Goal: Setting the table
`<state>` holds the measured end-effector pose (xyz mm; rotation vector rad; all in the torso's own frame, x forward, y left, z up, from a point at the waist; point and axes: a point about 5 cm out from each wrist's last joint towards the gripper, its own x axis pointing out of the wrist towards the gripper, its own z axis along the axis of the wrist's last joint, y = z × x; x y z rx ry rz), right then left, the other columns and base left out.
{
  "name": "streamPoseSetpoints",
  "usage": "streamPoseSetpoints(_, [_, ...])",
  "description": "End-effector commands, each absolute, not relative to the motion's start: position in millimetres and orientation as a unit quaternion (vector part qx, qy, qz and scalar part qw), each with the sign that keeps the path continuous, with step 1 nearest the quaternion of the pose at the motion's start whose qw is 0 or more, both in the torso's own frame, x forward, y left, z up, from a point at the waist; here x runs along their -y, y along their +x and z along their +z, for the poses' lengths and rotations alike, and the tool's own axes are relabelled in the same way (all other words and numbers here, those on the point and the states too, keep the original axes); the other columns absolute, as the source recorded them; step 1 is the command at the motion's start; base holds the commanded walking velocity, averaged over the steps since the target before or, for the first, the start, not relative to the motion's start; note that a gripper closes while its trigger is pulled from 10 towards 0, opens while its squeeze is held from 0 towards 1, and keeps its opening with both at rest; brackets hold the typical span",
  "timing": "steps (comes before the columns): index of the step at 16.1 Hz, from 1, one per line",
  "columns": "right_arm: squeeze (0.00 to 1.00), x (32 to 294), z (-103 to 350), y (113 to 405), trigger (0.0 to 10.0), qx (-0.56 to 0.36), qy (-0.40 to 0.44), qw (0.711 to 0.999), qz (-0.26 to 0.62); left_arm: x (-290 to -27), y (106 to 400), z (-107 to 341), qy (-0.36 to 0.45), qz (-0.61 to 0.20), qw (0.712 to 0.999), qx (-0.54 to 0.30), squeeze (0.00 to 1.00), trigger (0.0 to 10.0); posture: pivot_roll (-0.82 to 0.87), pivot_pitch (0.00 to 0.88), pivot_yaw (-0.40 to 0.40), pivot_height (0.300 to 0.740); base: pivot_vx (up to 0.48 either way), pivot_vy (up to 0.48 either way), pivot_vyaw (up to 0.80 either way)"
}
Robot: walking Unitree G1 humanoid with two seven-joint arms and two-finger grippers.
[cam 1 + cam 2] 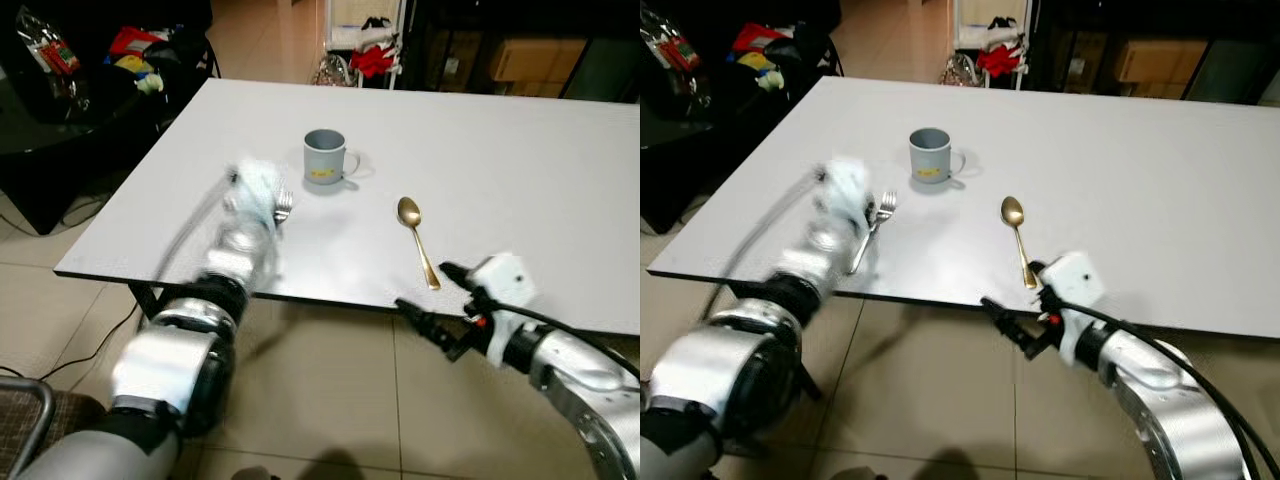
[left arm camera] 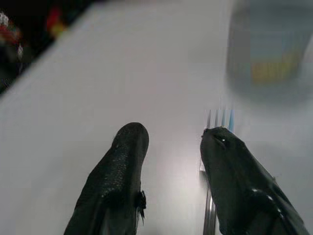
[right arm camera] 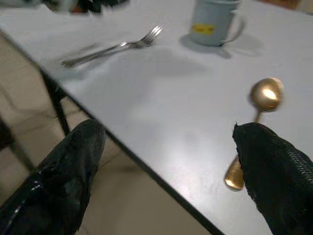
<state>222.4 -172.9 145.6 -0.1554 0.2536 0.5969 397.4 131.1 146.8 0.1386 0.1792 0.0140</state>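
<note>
A grey mug (image 1: 325, 157) with a yellow mark stands on the white table (image 1: 520, 150). To its left a silver fork (image 1: 873, 230) lies flat, tines toward the mug. A gold spoon (image 1: 417, 238) lies to the right, its handle reaching the front edge. My left gripper (image 2: 173, 134) hovers low over the table, open, with the fork's tines (image 2: 220, 118) just beside one finger (image 2: 230, 166) and nothing between the fingers. My right gripper (image 1: 422, 287) is open wide at the table's front edge, beside the spoon's handle (image 3: 234, 176) and above table height.
Dark furniture (image 1: 60, 120) with colourful clutter stands left of the table. A rack with red cloth (image 1: 372, 58) and cardboard boxes (image 1: 525, 58) are behind it. Tiled floor (image 1: 320, 390) lies in front, with a chair armrest (image 1: 30, 400) at the lower left.
</note>
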Motion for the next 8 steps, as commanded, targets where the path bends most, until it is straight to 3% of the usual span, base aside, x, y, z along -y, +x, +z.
streamPoseSetpoints(1, [0.00, 173, 147, 221, 10.0, -0.123, -0.075, 0.948, 0.282, -133, 398, 155, 0.053, -0.010, 0.997, -0.062, 0.00, 10.0, -0.08, 0.000, 0.089, 0.740, 0.000, 0.000, 0.00])
streamPoseSetpoints(4, [0.00, 174, 143, 224, 10.0, -0.104, -0.096, 0.968, 0.206, -147, 375, 155, 0.112, -0.078, 0.991, -0.002, 0.00, 10.0, -0.08, 0.000, 0.109, 0.740, 0.000, 0.000, 0.00])
streamPoseSetpoints(6, [0.00, 174, 137, 226, 10.0, -0.091, -0.100, 0.983, 0.126, -161, 335, 152, 0.078, -0.088, 0.993, 0.023, 0.00, 10.0, -0.07, 0.000, 0.120, 0.740, 0.000, 0.000, 0.00])
streamPoseSetpoints(8, [0.00, 175, 137, 227, 10.0, -0.089, -0.080, 0.987, 0.110, -164, 321, 146, 0.080, -0.083, 0.993, 0.024, 0.00, 10.0, -0.07, 0.000, 0.119, 0.740, 0.000, 0.000, 0.00])
